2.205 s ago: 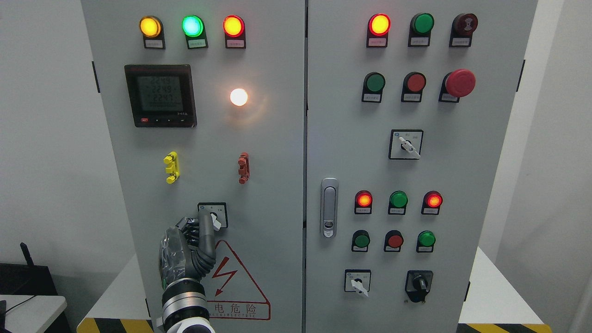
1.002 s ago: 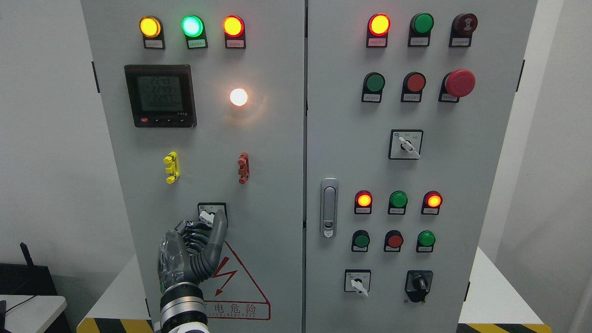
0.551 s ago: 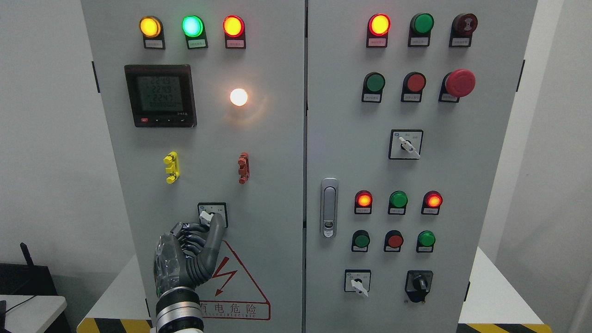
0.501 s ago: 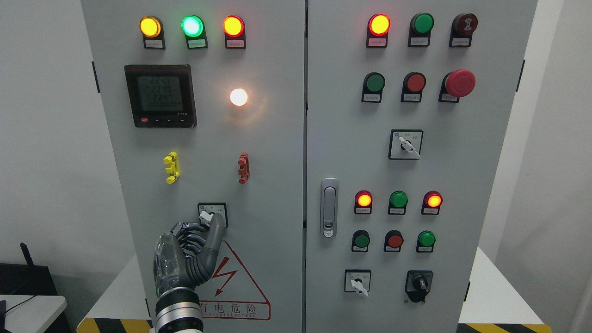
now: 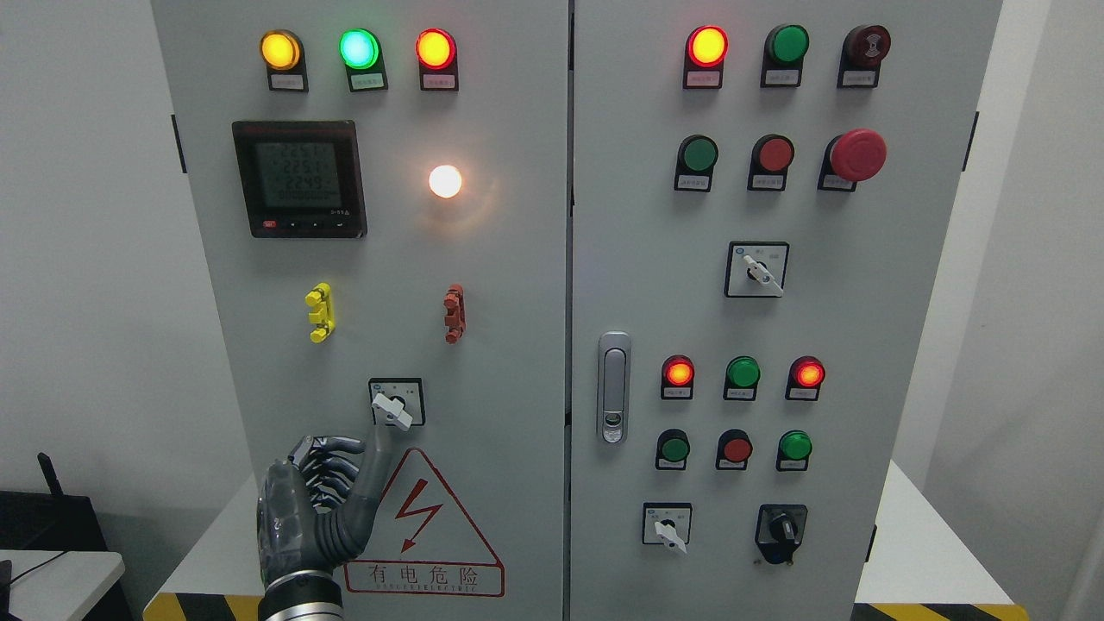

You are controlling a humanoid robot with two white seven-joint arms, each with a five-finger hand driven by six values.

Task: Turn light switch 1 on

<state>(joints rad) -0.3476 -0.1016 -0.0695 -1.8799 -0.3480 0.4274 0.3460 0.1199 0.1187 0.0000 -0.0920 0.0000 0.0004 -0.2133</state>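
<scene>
The rotary switch sits in a small black-framed plate low on the left cabinet door. Its white lever slants from upper left to lower right. Above it a round white lamp glows. My left hand rises from the bottom edge, below and left of the switch and apart from it. Most of its fingers are curled and hold nothing. One grey finger points up, its tip just under the switch plate. The right arm does not show.
A yellow clip and a red clip stick out of the left door above the switch. A digital meter sits higher up. The right door carries a handle, several buttons and lamps, and more rotary switches.
My left hand has dropped down and to the left, off the switch. The white lever, partly covered by a finger before, now shows in full. The lamp glows throughout.
</scene>
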